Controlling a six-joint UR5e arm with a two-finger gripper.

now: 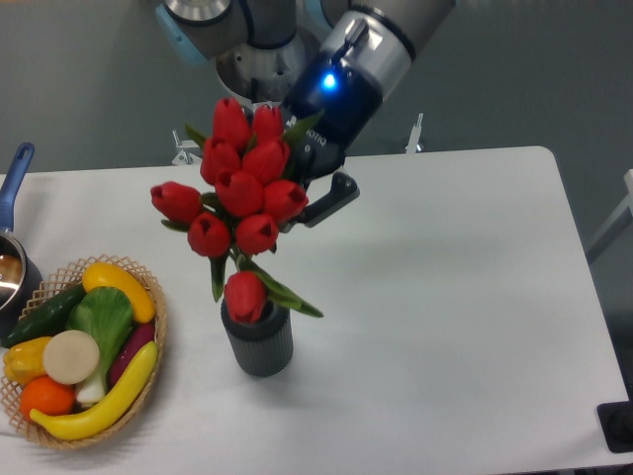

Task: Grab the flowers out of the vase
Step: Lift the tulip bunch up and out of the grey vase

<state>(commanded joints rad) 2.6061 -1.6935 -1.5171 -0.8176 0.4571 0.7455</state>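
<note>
One low bud of the flowers (240,193) hangs at the vase (258,340) mouth and could catch there. Pinching the bunch from behind, the gripper (302,193) could tip the vase or lose stems.

Pincer (309,188) tips behind flowers (240,188); pan (12,247) cut by left edge.

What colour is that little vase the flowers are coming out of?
Dark grey with fine vertical ribs. The vase shows clearly in the fixed camera view, standing on the white table.
</note>
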